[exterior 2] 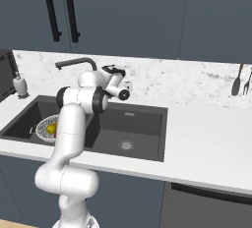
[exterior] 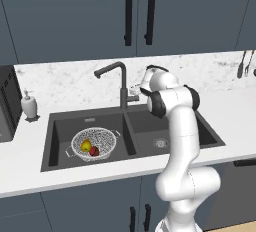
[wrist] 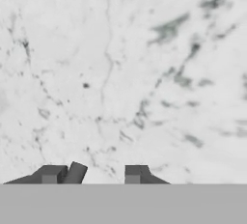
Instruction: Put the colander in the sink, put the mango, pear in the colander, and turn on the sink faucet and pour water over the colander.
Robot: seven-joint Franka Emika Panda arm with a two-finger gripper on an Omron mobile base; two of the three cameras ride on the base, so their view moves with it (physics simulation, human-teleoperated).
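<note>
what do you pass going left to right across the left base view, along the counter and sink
Soap dispenser → colander holding the pear and mango → sink faucet → right basin's drain → hanging utensils.

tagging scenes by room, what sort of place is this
A kitchen, by the look of it: a dark double-basin sink set in a white counter with a gooseneck faucet, dark cabinets above, and a colander of fruit in the left basin.

sink (exterior: 60, 141) charcoal; colander (exterior: 102, 138) silvery mesh; pear (exterior: 86, 146) yellow; mango (exterior: 94, 151) red; backsplash (wrist: 120, 73) grey-veined white
</note>
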